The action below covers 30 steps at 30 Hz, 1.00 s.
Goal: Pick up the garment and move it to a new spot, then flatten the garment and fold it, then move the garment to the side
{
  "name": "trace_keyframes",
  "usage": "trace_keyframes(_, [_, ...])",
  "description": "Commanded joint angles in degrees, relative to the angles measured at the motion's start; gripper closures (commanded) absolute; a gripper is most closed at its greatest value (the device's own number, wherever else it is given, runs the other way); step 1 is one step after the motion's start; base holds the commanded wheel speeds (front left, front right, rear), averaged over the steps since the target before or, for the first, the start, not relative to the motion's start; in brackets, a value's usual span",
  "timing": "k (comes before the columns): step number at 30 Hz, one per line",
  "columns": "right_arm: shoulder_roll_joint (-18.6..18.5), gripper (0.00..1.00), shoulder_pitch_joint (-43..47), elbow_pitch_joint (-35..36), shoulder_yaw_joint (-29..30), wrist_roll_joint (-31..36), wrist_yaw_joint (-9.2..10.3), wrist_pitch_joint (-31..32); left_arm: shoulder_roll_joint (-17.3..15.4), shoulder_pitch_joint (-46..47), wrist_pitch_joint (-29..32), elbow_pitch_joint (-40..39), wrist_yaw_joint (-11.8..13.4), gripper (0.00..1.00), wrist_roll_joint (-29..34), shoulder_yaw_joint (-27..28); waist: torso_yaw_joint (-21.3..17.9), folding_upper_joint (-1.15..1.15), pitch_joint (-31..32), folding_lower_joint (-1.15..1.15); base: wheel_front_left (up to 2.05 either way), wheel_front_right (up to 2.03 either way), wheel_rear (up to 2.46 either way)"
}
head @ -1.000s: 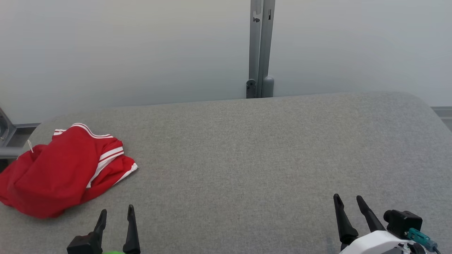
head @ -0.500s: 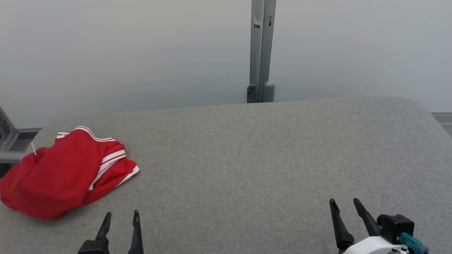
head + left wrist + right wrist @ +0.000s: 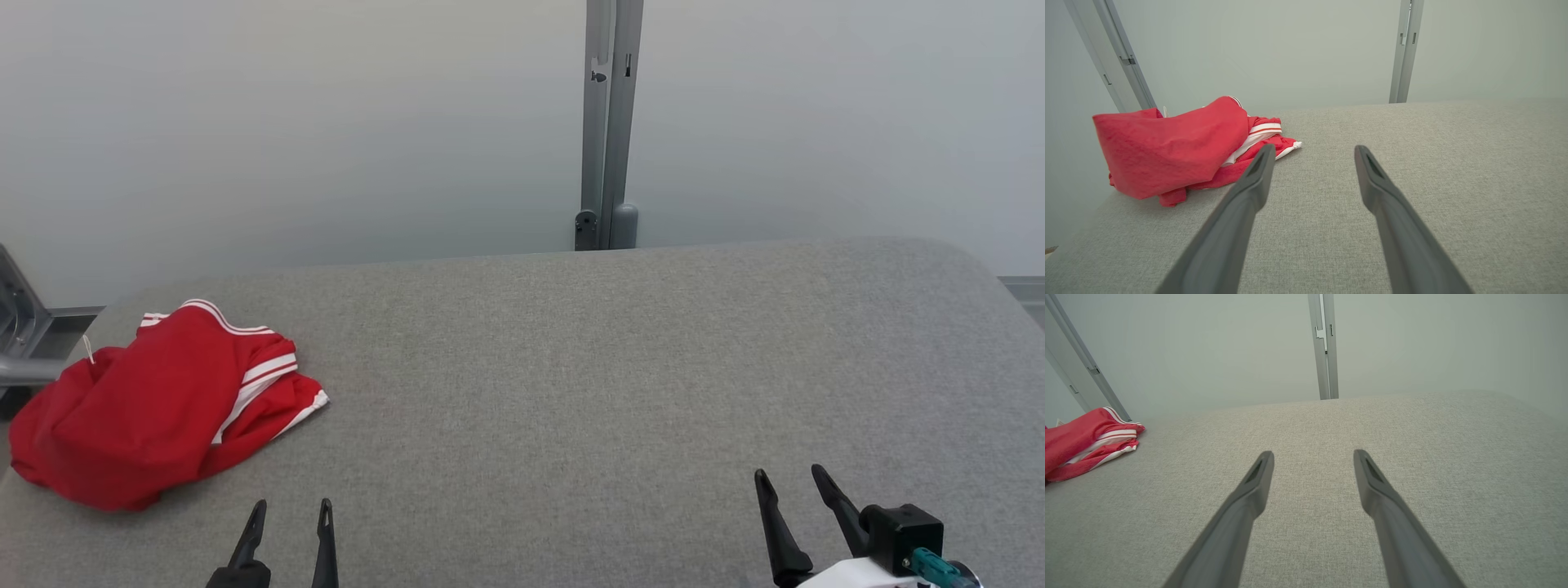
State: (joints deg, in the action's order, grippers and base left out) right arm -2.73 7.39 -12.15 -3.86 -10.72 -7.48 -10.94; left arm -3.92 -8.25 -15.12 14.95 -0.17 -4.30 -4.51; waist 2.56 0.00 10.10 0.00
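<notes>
The garment (image 3: 139,408) is red with white stripes and lies crumpled at the left end of the grey table (image 3: 612,367). It also shows in the left wrist view (image 3: 1175,143) and at the left edge of the right wrist view (image 3: 1081,441). My left gripper (image 3: 291,513) is open near the front edge, just right of the garment and apart from it, with nothing between its fingers (image 3: 1257,175). My right gripper (image 3: 789,482) is open at the front right, far from the garment, also holding nothing (image 3: 1312,457).
A grey metal post (image 3: 608,122) rises behind the table's far edge against a pale wall. A metal frame (image 3: 20,335) stands at the far left beside the garment. The table's far corners are rounded.
The whole head view has shifted downward, so the camera has moved. Both grippers sit lower in the picture. The garment lies as before.
</notes>
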Motion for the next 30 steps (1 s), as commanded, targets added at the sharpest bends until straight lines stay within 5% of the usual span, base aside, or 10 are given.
trace_keyframes(1, [-0.27,0.0,0.59,0.26,-0.03,0.24,-0.02,-0.12,0.14,-0.55,-0.05,0.05,0.07,0.0,0.05,0.06,0.07,0.0,0.0,0.0,0.0,0.0,0.0])
trace_keyframes(18, [-0.26,0.0,0.86,0.15,-0.12,-1.27,-0.02,0.66,0.85,0.56,-0.06,1.21,-1.01,0.0,-6.06,2.31,1.15,0.0,-0.31,0.0,0.0,0.0,0.0])
trace_keyframes(30, [-0.25,0.0,0.14,-0.47,-1.06,-2.45,-0.02,-0.5,0.73,2.1,-0.06,2.54,-1.17,0.0,-6.85,3.05,11.15,0.0,-1.81,0.0,0.0,0.0,0.0])
